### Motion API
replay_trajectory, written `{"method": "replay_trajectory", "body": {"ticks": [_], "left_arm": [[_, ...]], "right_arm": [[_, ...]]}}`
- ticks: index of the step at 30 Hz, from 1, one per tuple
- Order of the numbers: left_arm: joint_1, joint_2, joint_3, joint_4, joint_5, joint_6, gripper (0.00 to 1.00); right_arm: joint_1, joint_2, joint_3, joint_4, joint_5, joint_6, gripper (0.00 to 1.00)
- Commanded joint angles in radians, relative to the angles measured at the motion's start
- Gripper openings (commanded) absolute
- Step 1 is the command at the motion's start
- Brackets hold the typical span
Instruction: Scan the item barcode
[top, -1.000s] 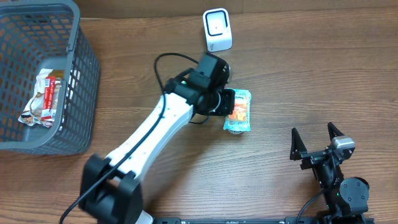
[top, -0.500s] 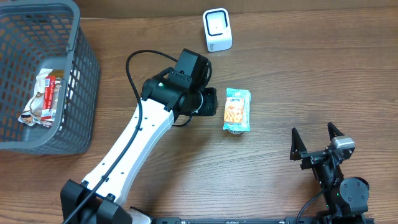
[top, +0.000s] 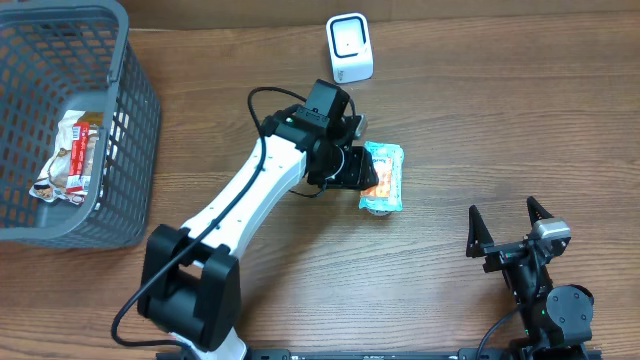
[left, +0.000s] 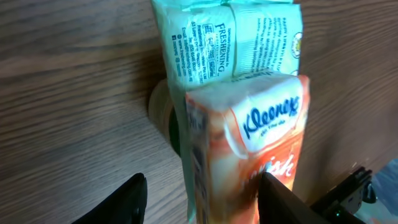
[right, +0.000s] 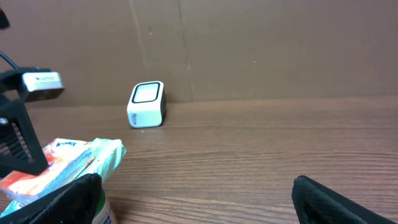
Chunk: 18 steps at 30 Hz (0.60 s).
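Overhead, your left hand (top: 358, 172) sits low over the orange-and-mint Kleenex tissue pack (top: 388, 185). The pack lies on a round can on the brown wooden counter (top: 500, 110), near the white box-shaped scanner (top: 350, 47) but not touching it. In the left wrist view, the fingers (left: 132, 200) stand partly spread on either side of the pack. One side shows a gap, so nothing is clamped. Your right hand (top: 501, 207) rests wide open at the near right, well apart from the pack.

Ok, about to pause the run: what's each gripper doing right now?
Left gripper: open, straddling the Kleenex tissue pack, not clamped on it.
Right gripper: open, holding nothing.
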Motion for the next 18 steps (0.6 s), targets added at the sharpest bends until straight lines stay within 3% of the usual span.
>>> {"method": "replay_trajectory", "body": {"ticks": [1,4,9,14,18], "left_arm": [[0.002,0.014,0.014,0.014,0.041,0.026,0.44],[0.002,0.014,0.014,0.021,0.042,0.026,0.31],[0.002,0.014,0.014,0.021,0.041,0.027,0.24],[0.002,0.014,0.014,0.022,0.04,0.027,0.31],[-0.009,0.015,0.01,0.021,0.036,0.026,0.29]], "right_arm": [[-0.006,-0.01,-0.011,0.007,0.009,-0.002,1.0],[-0.006,-0.01,-0.01,0.007,0.009,-0.002,1.0],[-0.006,-0.01,-0.011,0.007,0.009,-0.002,1.0],[-0.006,-0.01,-0.011,0.007,0.009,-0.002,1.0],[-0.006,-0.01,-0.011,0.007,0.009,-0.002,1.0]]}}
